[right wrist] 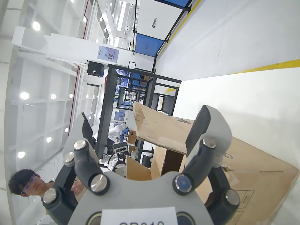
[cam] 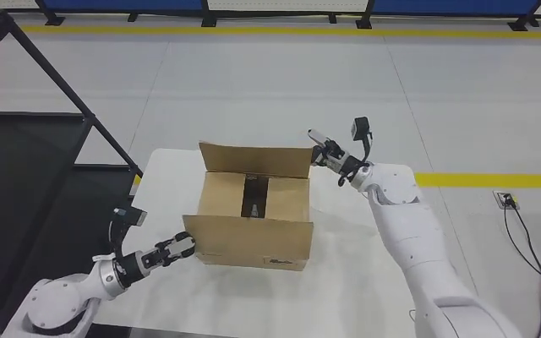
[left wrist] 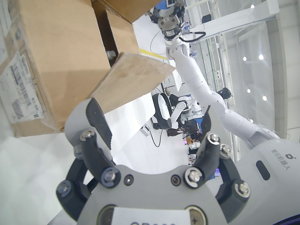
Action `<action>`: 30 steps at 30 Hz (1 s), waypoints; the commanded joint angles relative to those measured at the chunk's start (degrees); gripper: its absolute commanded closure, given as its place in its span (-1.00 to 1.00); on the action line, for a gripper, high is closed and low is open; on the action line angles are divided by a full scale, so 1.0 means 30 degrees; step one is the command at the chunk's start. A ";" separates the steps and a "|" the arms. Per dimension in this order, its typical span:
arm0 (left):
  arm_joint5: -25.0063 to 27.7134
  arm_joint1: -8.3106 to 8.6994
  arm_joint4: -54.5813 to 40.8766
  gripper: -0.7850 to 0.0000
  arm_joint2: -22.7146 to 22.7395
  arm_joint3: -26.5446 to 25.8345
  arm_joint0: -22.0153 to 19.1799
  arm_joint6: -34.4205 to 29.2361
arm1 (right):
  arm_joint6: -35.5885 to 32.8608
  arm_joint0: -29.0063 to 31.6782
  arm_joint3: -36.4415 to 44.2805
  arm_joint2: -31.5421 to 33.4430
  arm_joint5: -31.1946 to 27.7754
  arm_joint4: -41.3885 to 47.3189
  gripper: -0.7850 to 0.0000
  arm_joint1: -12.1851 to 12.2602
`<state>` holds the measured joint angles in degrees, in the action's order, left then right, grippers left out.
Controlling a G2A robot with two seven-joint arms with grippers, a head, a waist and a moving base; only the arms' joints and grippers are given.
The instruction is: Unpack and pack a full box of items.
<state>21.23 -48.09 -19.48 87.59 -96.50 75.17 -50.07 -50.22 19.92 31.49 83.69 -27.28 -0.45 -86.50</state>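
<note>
A brown cardboard box (cam: pixel 254 211) stands in the middle of the white table (cam: pixel 355 270). Its far flap (cam: pixel 256 158) stands upright and its near flap (cam: pixel 249 230) is raised too. The two inner flaps lie nearly flat, with a dark gap (cam: pixel 254 196) between them. My left gripper (cam: pixel 182 247) is open at the near flap's left corner; in the left wrist view that flap (left wrist: pixel 133 80) sits just past the open left gripper (left wrist: pixel 152 120). My right gripper (cam: pixel 325 148) is open at the far flap's right corner, and the flap's edge (right wrist: pixel 159 127) lies between its fingers (right wrist: pixel 201 127).
A black metal frame (cam: pixel 51 160) stands off the table's left side. The table has bare room to the right of the box and in front of it. A yellow line (cam: pixel 478 179) runs on the floor beyond the right arm.
</note>
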 commanded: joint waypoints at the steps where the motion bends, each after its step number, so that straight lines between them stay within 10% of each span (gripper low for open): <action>1: -0.0319 -0.0040 0.0364 -1.00 -0.0204 -0.0032 -0.0172 0.0364 | -0.0726 0.0313 0.0864 0.0033 0.0120 0.0137 -1.00 0.0114; 19: -0.1818 -0.0499 0.2797 -1.00 -0.2135 0.0202 -0.1749 0.2645 | -0.5357 0.3911 1.0130 -0.1216 0.9287 0.0442 -1.00 0.0870; 30: -0.2542 -0.0915 0.4044 -1.00 -0.3686 0.0833 -0.3168 0.3925 | -0.5558 0.4670 1.1020 -0.2393 1.2060 0.0184 -1.00 0.1117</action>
<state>13.62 -50.76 -7.55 76.79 -94.13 65.92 -38.45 -67.10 33.83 64.77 76.68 8.90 0.07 -83.19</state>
